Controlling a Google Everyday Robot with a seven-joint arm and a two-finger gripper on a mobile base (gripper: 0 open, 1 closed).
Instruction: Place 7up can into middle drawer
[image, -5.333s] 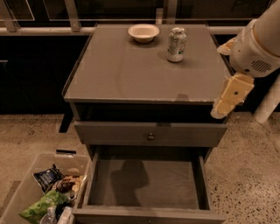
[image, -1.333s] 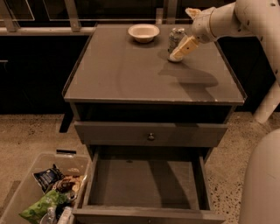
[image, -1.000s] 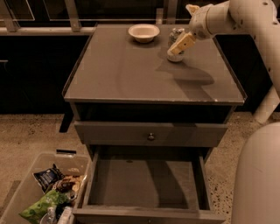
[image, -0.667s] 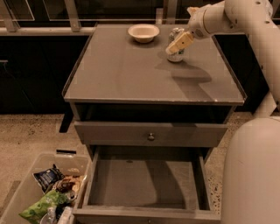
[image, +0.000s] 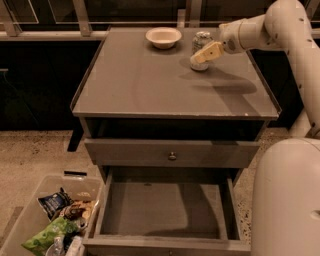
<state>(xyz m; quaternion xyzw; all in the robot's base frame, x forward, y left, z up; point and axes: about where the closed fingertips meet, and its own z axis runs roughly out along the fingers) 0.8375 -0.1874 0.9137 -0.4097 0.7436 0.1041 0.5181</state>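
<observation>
Nearest, at the lower left, a clear bin (image: 24, 216) of snack bags sits on the floor; just beside it the middle drawer (image: 165, 207) stands pulled out, its floor bare and ready to receive; above that a shut drawer front with a knob (image: 172, 155); above again, the flat grey surface (image: 145, 82). Towards its far right edge the 7up can (image: 201, 38) stands upright, a cream bowl (image: 163, 36) near it on the left; the hand (image: 205, 53) lies low against the can's front and base, reaching in from the right; whether it has closed on the can I cannot tell. The step in hand looks to be the grasp itself; next would come a firm hold, a straight lift clear of the surface, then a carry forward and down into the open drawer.
</observation>
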